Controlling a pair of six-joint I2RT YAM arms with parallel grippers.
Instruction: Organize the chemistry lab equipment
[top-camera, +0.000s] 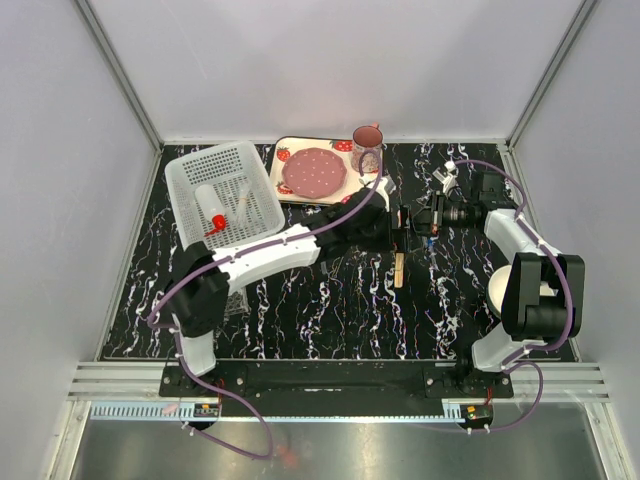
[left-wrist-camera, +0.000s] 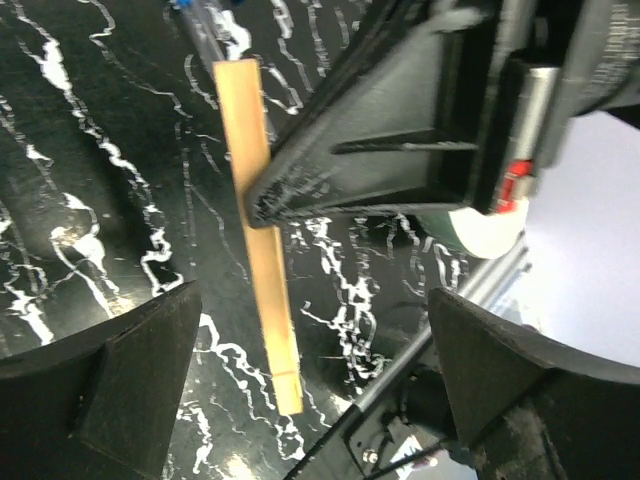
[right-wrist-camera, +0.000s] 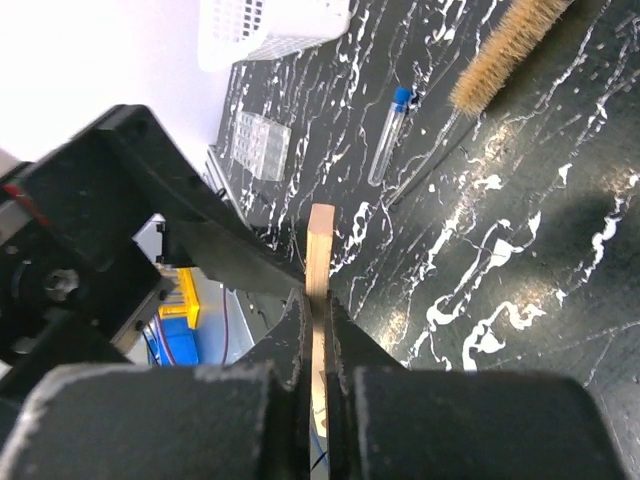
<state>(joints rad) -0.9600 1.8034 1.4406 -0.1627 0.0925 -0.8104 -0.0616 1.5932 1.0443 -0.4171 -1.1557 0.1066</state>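
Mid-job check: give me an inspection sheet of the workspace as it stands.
Surface: black marbled table, no spill seen.
Job's things: wooden stick in the right hand; blue-capped tube, clear grid rack and brush on the table; red-capped bottle in the white basket.
Clutter: strawberry tray with pink plate, mug at its far corner; cream bowl on the table's right side.
Hands: right hand shut on the stick; left hand open, facing it.
Cables: purple cables, snagged on nothing seen.
Surroundings: white walls, metal frame; a yellow and blue object and wires beyond the frame.
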